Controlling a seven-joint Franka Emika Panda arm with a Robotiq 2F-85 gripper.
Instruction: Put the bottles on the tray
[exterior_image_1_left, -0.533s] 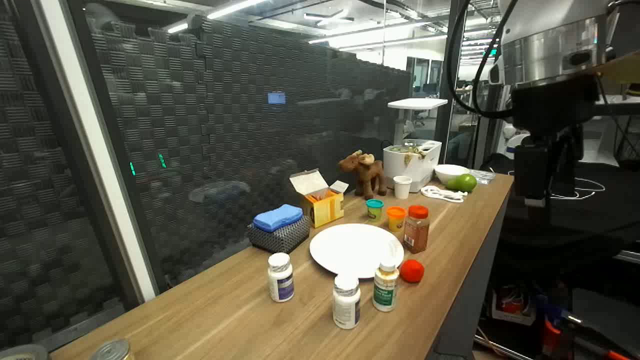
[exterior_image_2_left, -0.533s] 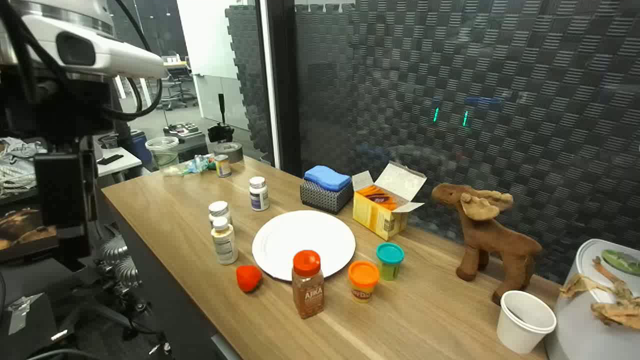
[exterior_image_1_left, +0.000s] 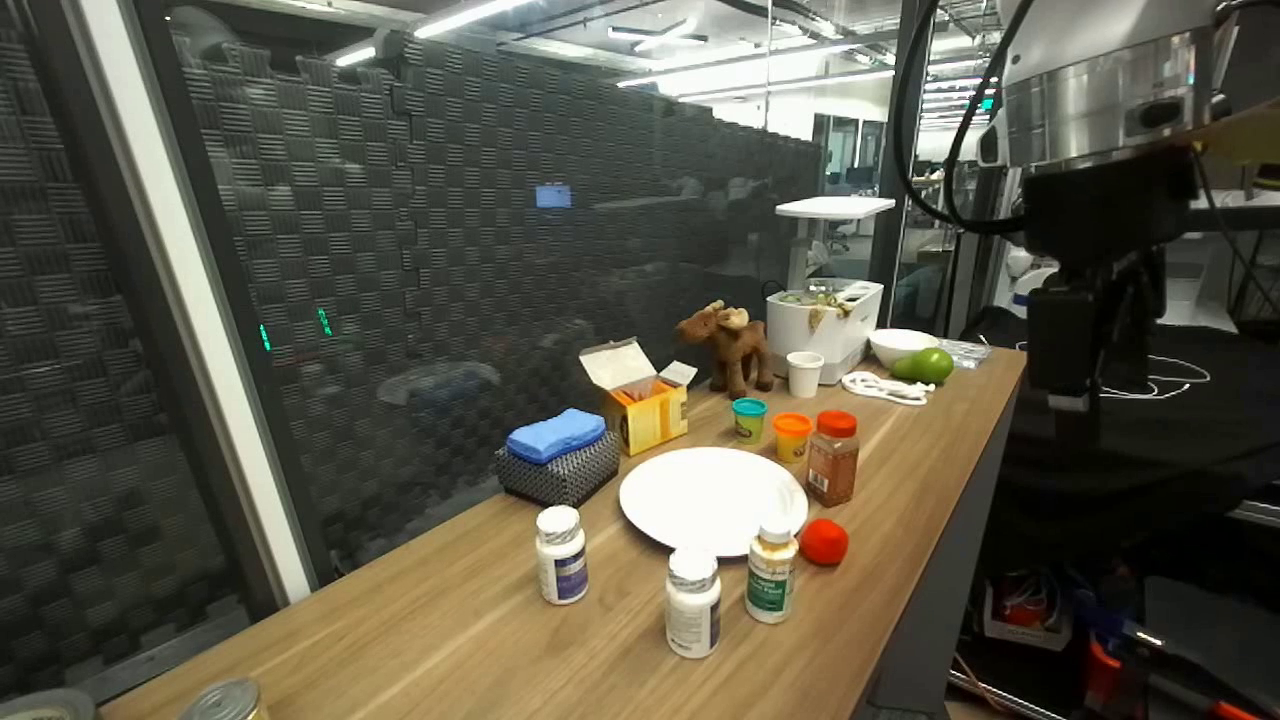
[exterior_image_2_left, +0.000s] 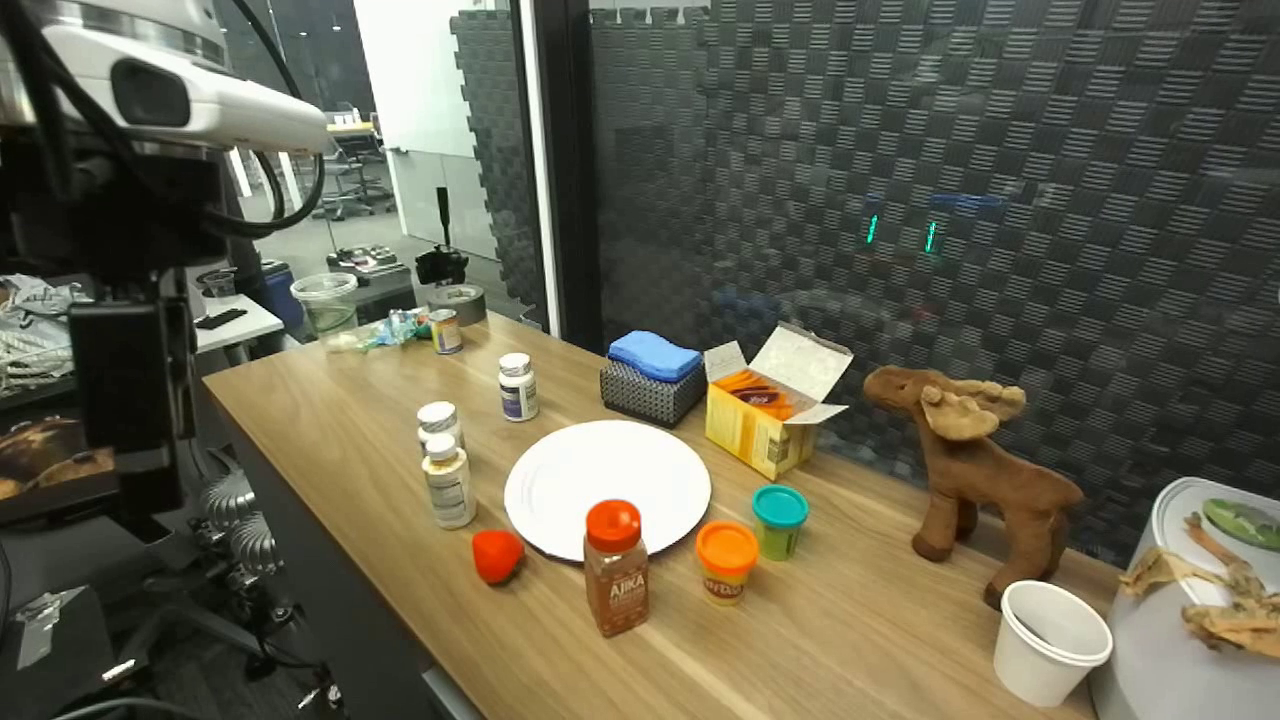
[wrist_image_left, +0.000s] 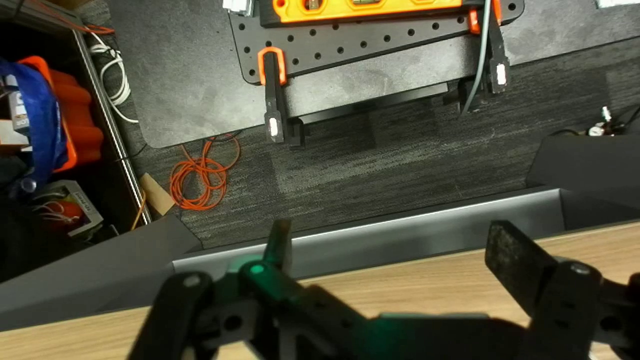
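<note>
Gripper (wrist_image_left: 392, 252) at bottom of wrist view, jaws standing wide. Three white bottles (exterior_image_1_left: 693, 612) upright at lower centre of exterior view, near white tray (exterior_image_1_left: 695, 500).

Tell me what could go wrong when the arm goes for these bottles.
The green-labelled bottle stands close to a white bottle, so the open fingers might knock one over while reaching for the other. The round red object, between the plate and the counter edge, could roll off if bumped.
</note>
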